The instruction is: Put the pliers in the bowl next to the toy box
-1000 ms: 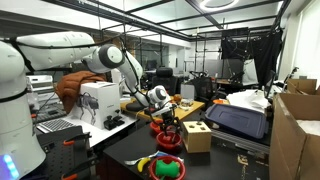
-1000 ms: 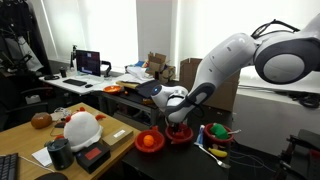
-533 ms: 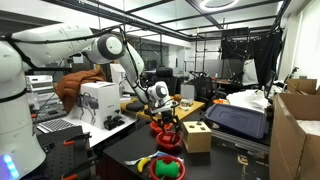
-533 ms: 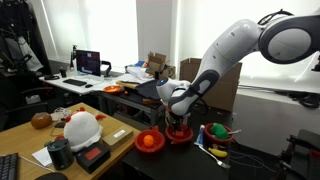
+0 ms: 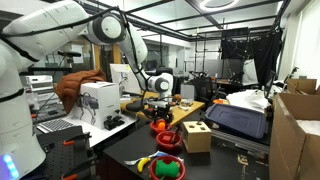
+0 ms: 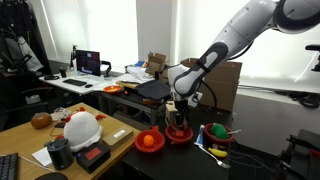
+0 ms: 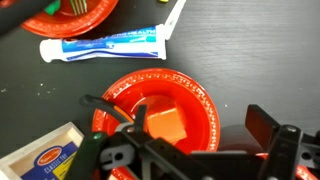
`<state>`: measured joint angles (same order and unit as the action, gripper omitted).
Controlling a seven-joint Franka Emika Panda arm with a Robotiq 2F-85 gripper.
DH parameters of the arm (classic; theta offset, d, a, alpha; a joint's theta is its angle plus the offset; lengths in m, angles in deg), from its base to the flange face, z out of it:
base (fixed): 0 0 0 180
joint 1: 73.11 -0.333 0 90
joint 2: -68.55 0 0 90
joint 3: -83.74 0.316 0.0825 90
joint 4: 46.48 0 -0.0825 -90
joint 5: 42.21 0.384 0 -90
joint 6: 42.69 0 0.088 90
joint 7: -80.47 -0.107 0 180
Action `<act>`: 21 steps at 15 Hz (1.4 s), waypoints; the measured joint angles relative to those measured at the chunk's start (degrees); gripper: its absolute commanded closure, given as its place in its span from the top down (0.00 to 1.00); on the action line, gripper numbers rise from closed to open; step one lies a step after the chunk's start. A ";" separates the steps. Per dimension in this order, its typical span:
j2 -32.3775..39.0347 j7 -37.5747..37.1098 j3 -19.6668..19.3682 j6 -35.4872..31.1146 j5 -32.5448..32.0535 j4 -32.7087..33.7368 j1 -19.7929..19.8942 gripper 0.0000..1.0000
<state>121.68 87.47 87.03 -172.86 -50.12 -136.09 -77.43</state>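
- In an exterior view, the gripper (image 5: 159,100) hangs above the red bowl (image 5: 166,131), which sits just beside the toy box (image 5: 197,136)
- In an exterior view, the gripper (image 6: 178,104) is clear of the bowl (image 6: 181,136); an orange bowl (image 6: 149,142) sits alongside; jaws too small to read
- Wrist view: jaws spread wide, nothing between them; a dark curved handle, seemingly the pliers (image 7: 108,106), crosses the bowl's (image 7: 195,92) rim; an orange block (image 7: 164,125) lies inside; toothpaste (image 7: 105,45) lies beyond

Bright ceiling light and window glare; wrist view slightly soft.
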 measured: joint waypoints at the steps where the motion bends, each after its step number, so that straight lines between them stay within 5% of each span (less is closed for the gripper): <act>1: -1.75 0.17 1.12 -0.13 1.96 -1.80 1.35 1.00; 8: -13.13 -0.07 3.22 -2.22 11.49 -13.32 4.56 1.00; 21: -29.10 -2.49 2.88 -9.74 16.30 -30.94 4.35 1.00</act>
<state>92.58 84.98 89.92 -182.61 -33.83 -167.02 -73.08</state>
